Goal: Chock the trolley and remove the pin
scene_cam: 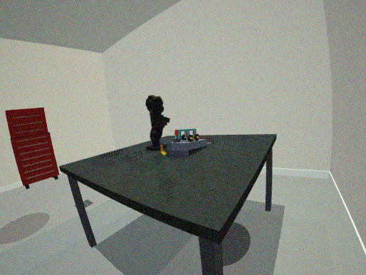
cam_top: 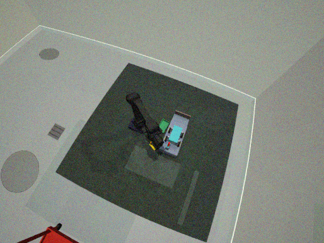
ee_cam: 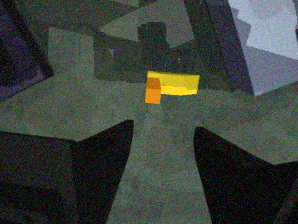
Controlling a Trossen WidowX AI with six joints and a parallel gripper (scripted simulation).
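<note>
The yellow chock (cam_top: 152, 145) (scene_cam: 164, 153) (ee_cam: 180, 84) stands on the table beside the ramp (cam_top: 171, 153) (scene_cam: 179, 149) (ee_cam: 270, 72), its orange handle (ee_cam: 153, 91) upright; its rubber base cannot be made out. My gripper (ee_cam: 163, 130) is open and empty, pointing down above the table, with the chock ahead of the fingertips in the wrist view. The teal trolley (cam_top: 176, 134) (scene_cam: 186, 130) stands on the ramp. The red-headed stop pin (cam_top: 169, 144) (scene_cam: 176, 132) is at its uphill end. The green tray (cam_top: 163, 125) lies beside the ramp and looks empty.
The arm's base (cam_top: 135, 126) (scene_cam: 154, 147) stands on the dark table (cam_top: 104, 141) (scene_cam: 160, 178), on the tray's side of the ramp. A brown end board (cam_top: 183, 114) crosses the ramp's downhill end. A red cabinet (scene_cam: 32, 146) stands on the floor away from the table.
</note>
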